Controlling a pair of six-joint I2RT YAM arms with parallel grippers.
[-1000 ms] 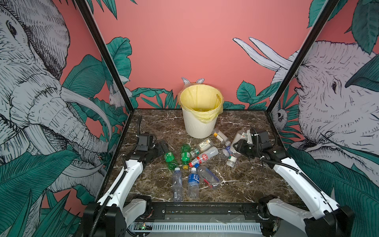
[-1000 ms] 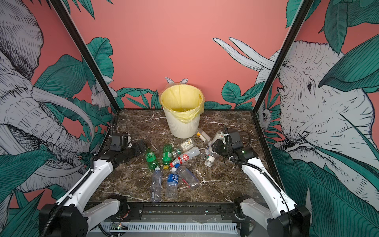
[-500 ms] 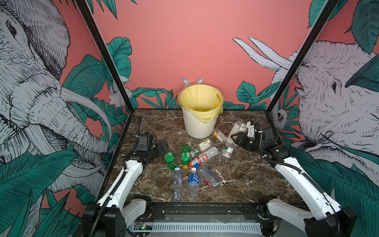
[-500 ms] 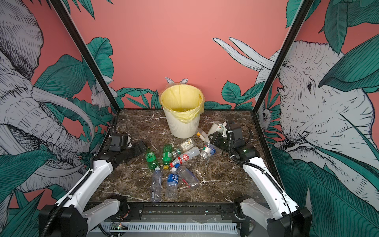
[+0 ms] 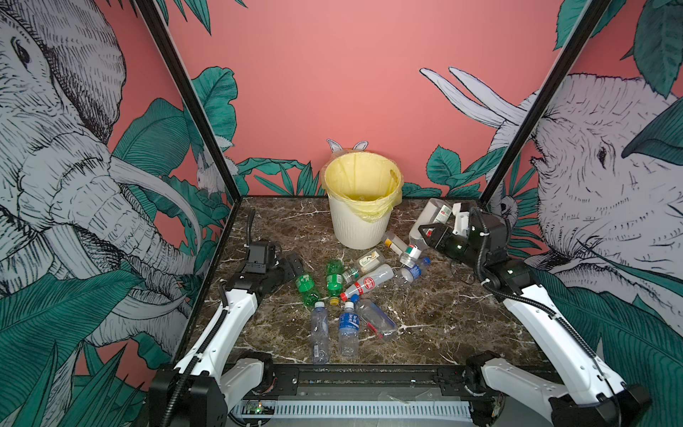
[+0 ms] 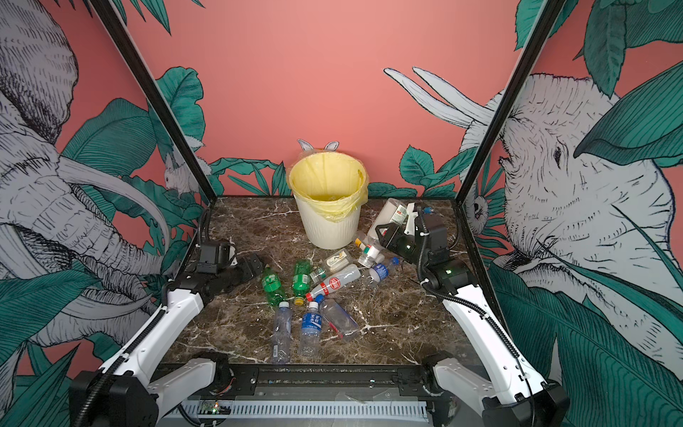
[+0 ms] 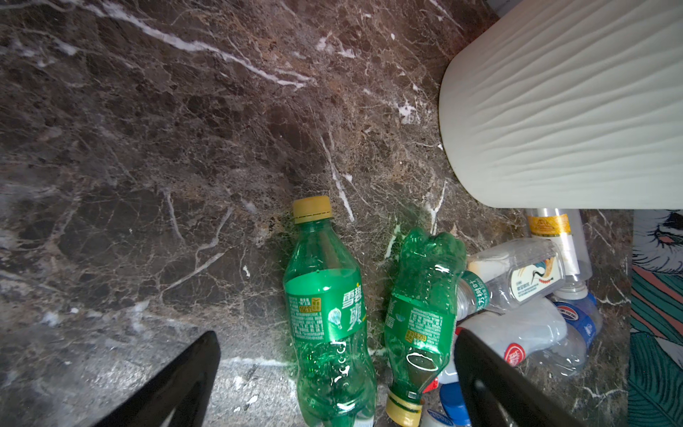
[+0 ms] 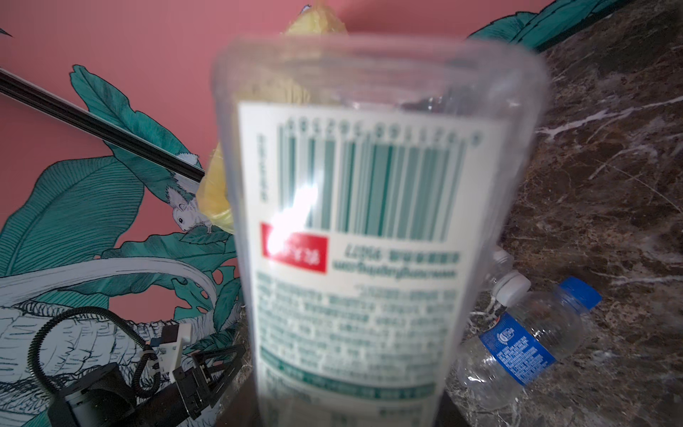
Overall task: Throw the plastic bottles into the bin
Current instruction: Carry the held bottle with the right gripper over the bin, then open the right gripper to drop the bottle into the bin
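Observation:
The bin (image 5: 360, 225), cream ribbed with a yellow bag over its rim, stands at the back middle in both top views (image 6: 327, 231). My right gripper (image 5: 430, 232) is shut on a clear plastic bottle with a white label (image 5: 436, 212), held off the table just right of the bin, cap down. That bottle (image 8: 362, 229) fills the right wrist view. My left gripper (image 5: 294, 263) hovers open beside two green bottles (image 5: 306, 288) (image 5: 333, 279); both lie between its fingers in the left wrist view (image 7: 325, 307) (image 7: 421, 314).
Several more plastic bottles lie in a loose pile in front of the bin: a red-labelled one (image 5: 369, 283), a blue-labelled one (image 5: 348, 325), two clear ones (image 5: 319, 331) (image 5: 377, 319) and a blue-capped one (image 8: 525, 332). Printed side walls close in both sides.
My right gripper has lifted the white-labelled bottle off the table and carried it up and back toward the bin. The left arm has stayed still.

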